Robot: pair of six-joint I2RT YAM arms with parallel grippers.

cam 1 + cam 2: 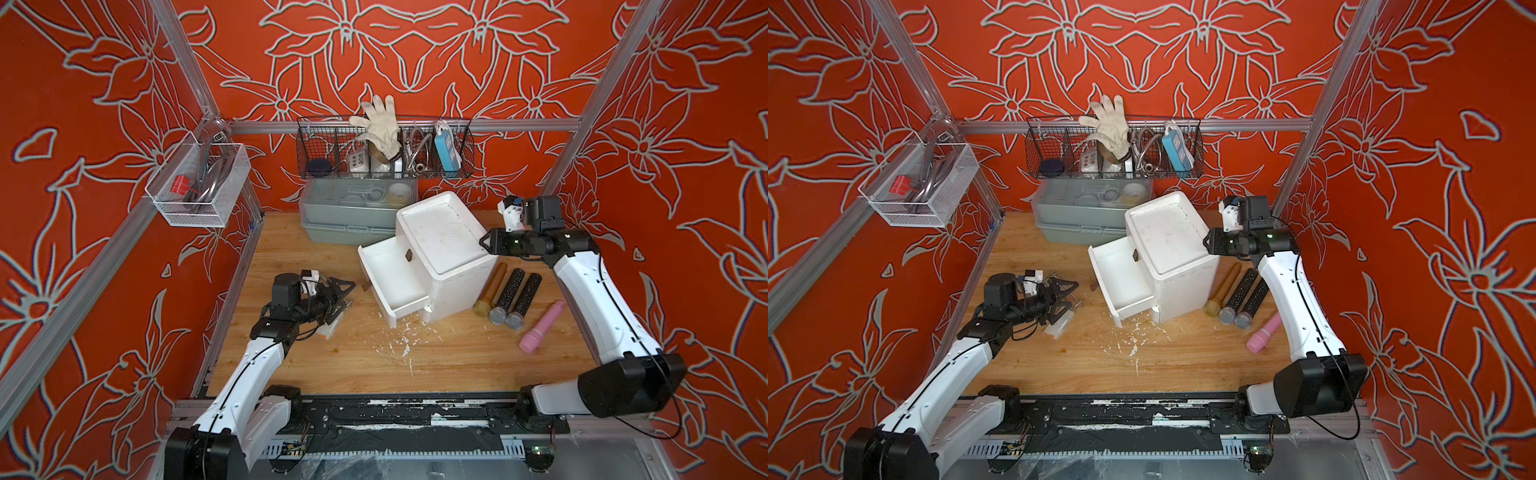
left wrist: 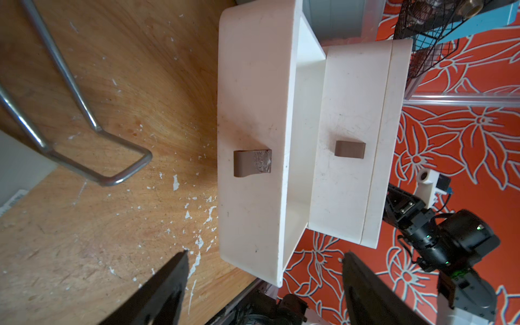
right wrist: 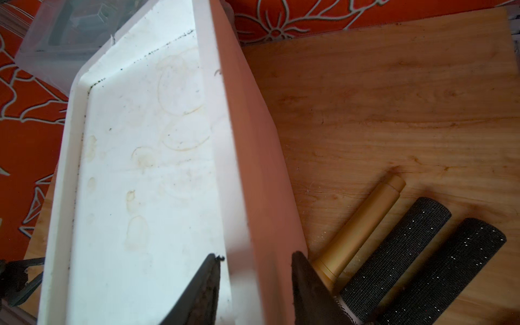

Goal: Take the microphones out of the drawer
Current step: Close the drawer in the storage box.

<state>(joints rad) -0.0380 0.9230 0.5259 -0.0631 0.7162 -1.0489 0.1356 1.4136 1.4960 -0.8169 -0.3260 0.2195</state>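
Out on the counter [image 1: 436, 357], right of centre in both top views, a gold microphone [image 1: 492, 289], two black microphones [image 1: 509, 293] and a pink microphone [image 1: 542, 327] are laid side by side. The gold one is tucked just beside the flank of the white cabinet [image 1: 442, 237], and the pink one is set a little apart toward the lower right.

At the centre of the frame the lower drawer [image 1: 395, 274] is pulled well out. Nothing is seen in it, only bare white floor as far as it is shown. The upper drawer [image 2: 349, 112] is closed, so what it holds cannot be told.

Judged from that, the taking-out looks done for the open drawer. If a microphone is left, it would be behind the closed front, which would have to be drawn by its brown handle [image 2: 350, 149].

Now the hands. The right hand [image 3: 257, 256] is set astride the cabinet's upper right edge with its jaws about half apart. One finger is laid on the stained top and the other down the side, both seemingly pressed against the rim, so a bracing hold is judged.

The left hand [image 2: 264, 254] is held low over the counter, left of centre in the top views. Its jaws are spread wide with nothing between them. It is pointed at the drawer's front, near it but not touching.
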